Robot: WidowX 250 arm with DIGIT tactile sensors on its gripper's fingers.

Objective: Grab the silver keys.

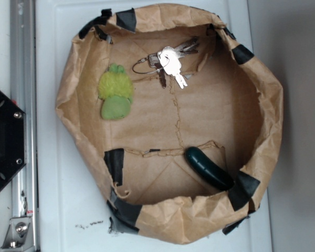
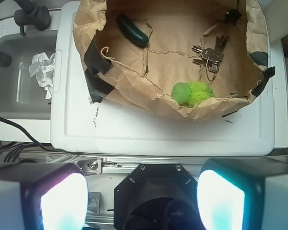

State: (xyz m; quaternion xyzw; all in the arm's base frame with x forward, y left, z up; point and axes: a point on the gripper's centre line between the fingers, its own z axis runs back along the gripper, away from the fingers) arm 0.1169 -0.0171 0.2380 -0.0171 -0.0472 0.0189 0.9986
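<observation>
The silver keys (image 1: 169, 64) lie on the floor of a brown paper basket (image 1: 262, 89), near its far wall, joined on a thin wire ring. In the wrist view the silver keys (image 2: 210, 55) show at the upper right of the paper basket (image 2: 89, 28). My gripper (image 2: 141, 201) is open, its two glowing fingers (image 2: 62, 201) wide apart with nothing between them. It hangs high above the robot's black base, well back from the basket and the keys. The gripper does not show in the exterior view.
A green plush toy (image 1: 115, 92) lies left of the keys. A dark green cucumber-like object (image 1: 207, 168) rests at the basket's near right. The basket stands on a white lid (image 2: 158, 132). A grey tub with crumpled paper (image 2: 43, 69) is to the left.
</observation>
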